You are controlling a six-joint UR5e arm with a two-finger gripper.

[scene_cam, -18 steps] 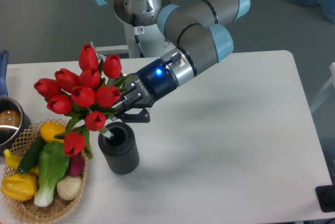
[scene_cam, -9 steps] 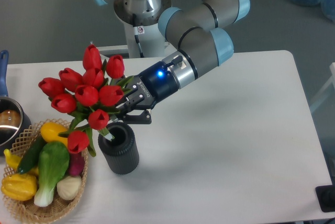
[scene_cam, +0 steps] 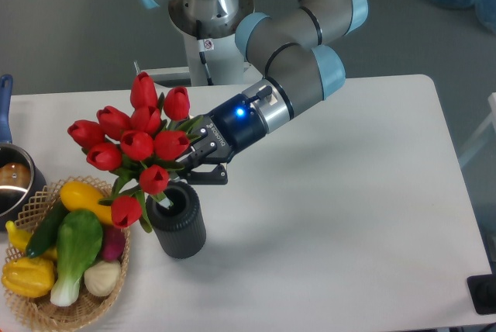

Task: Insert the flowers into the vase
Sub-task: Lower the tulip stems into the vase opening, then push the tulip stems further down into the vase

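White table seen from above and in front, with a short dark grey ribbed vase standing upright as the landmark, near the table's front left part. Directly above and behind the vase, a bunch of red tulips with closed buds, green stems and narrow leaves, tilted so the buds fan out up and to the left of the vase. Stem ends reaching down to the vase's round mouth, with a pale stem tip just inside the rim on its left side. One bud hanging low, just left of the vase's upper edge. Just above and slightly right of the vase, a black two-finger gripper, fingers closed around the tulip stems below the buds. Behind the gripper, a wrist with a glowing blue light, then a grey UR5e arm with pale blue joint caps, rising up and to the right of the vase past the table's far edge and out of the picture at the top. Left of the vase, just beside it, a wicker basket holding toy vegetables: yellow peppers, a green leafy piece, a dark green cucumber-like piece, a purple piece and a pale bulb. Further left of the vase, at the frame edge, part of a shiny metal pot with a blue handle.
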